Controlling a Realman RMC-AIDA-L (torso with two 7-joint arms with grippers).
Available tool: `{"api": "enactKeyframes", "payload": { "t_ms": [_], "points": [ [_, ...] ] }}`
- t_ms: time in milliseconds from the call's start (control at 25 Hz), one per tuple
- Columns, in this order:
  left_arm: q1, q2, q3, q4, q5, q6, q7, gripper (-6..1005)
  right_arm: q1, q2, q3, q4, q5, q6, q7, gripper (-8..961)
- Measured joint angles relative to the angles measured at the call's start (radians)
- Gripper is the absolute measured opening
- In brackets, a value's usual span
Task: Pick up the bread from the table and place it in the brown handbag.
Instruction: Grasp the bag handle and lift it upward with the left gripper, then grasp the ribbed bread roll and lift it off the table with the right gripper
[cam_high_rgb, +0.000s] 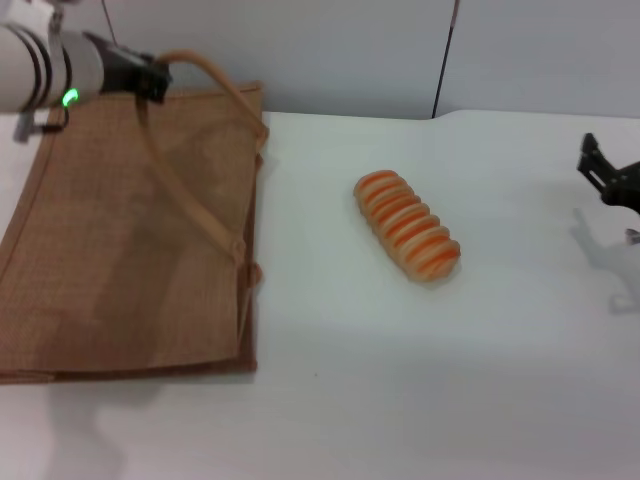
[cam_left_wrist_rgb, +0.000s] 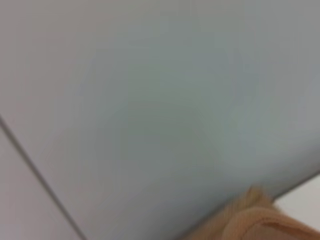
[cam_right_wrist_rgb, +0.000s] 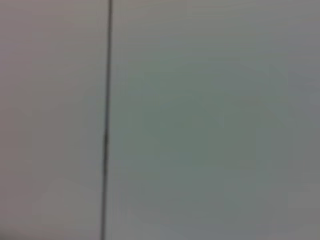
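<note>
The bread, a tan loaf with orange stripes, lies at an angle on the white table, right of the middle. The brown handbag lies flat on the left side. My left gripper is over the bag's far edge, shut on one arched handle and holding it up off the bag. The second handle stands lifted across the bag's face. A blurred piece of tan bag shows in the left wrist view. My right gripper hovers open at the far right, well apart from the bread.
A pale wall with a dark vertical seam stands behind the table's far edge. Bare table surface lies between the bag's right edge and the bread, and in front of both. The right wrist view shows only wall and a seam.
</note>
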Motion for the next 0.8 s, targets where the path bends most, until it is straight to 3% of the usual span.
{"api": "enactKeyframes", "payload": {
  "t_ms": [200, 400, 800],
  "points": [
    [0.007, -0.001, 0.0, 0.203, 0.032, -0.114, 0.0, 121, 0.001, -0.004, -0.012, -0.064, -0.048, 0.091, -0.009, 862],
    [0.006, 0.001, -0.003, 0.326, 0.036, -0.188, 0.0, 120, -0.003, -0.003, -0.012, -0.15, -0.159, 0.165, -0.01, 863],
    [-0.002, -0.001, -0.001, 0.446, 0.072, -0.281, 0.0, 120, -0.016, -0.01, -0.002, -0.352, -0.307, 0.384, -0.01, 864]
  ]
}}
